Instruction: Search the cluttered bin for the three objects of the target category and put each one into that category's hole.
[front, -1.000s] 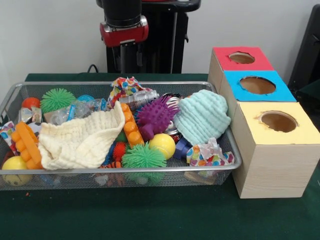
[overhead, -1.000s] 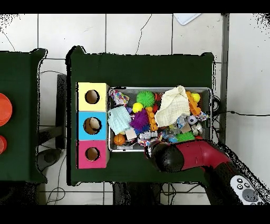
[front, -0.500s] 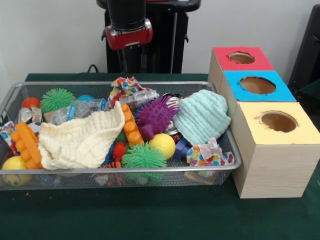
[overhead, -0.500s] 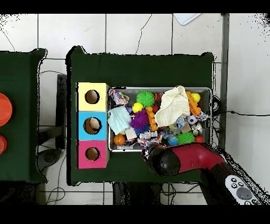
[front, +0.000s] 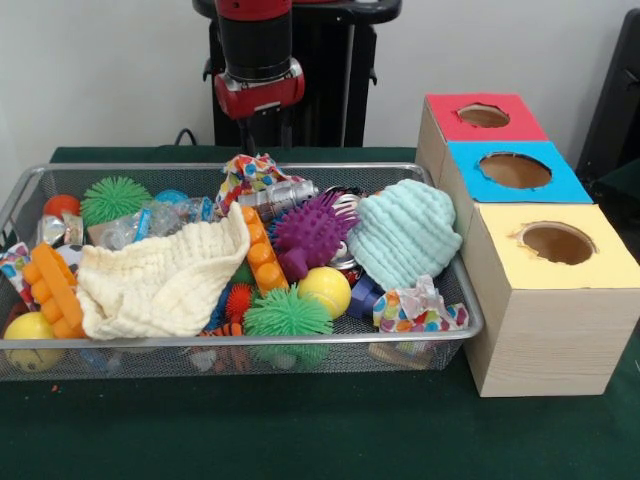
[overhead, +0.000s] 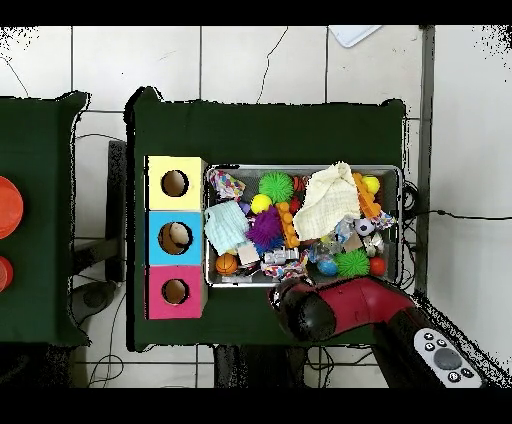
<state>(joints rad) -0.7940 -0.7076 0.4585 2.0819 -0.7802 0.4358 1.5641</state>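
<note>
— Where do we find the gripper (front: 259, 135)?
— Above the bin's (front: 420, 335) back edge; it is spread.
— And the toys?
— Purple ball (front: 310, 228) mid-bin, beside the cream cloth (front: 165, 280). Boxes (front: 545, 290) alongside.

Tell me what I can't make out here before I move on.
- Pincer: overhead view, hidden under the arm; front view, its dark fingers show below the red collar, spread open.
- Items low in the bin: both views, buried under the cream cloth and mint cloth.
- Box holes: front view, interiors too dark.
</note>
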